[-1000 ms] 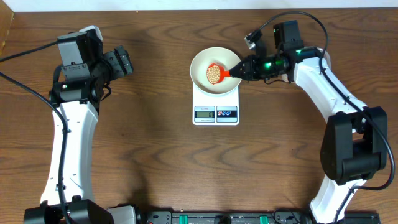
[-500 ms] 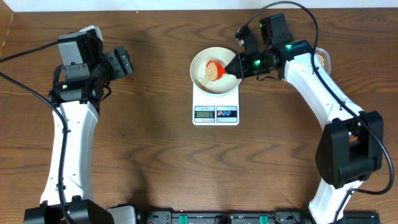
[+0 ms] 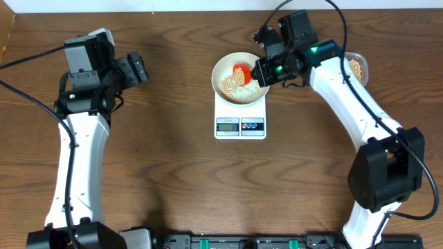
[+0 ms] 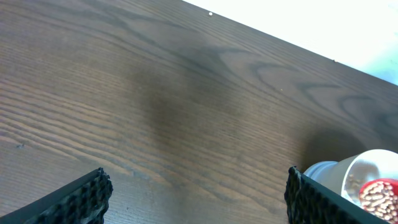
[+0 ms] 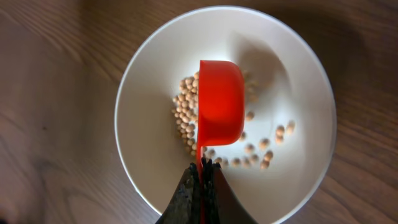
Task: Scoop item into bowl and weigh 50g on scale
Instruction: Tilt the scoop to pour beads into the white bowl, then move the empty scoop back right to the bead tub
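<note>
One dark wood tbl (w/ scale)

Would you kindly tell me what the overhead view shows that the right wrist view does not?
Only overhead: the scale under the bowl, and the left pincer far off to the side. Only right wrist: the thin handle of the scoop pinched in the shut right pincer. Both: the white bowl, the red scoop and the beans.

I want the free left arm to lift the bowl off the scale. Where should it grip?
Probably the bowl's rim on the side away from the right gripper, from above, one finger inside, one outside. It is thin and bare there; the red scoop crowds the other side.
</note>
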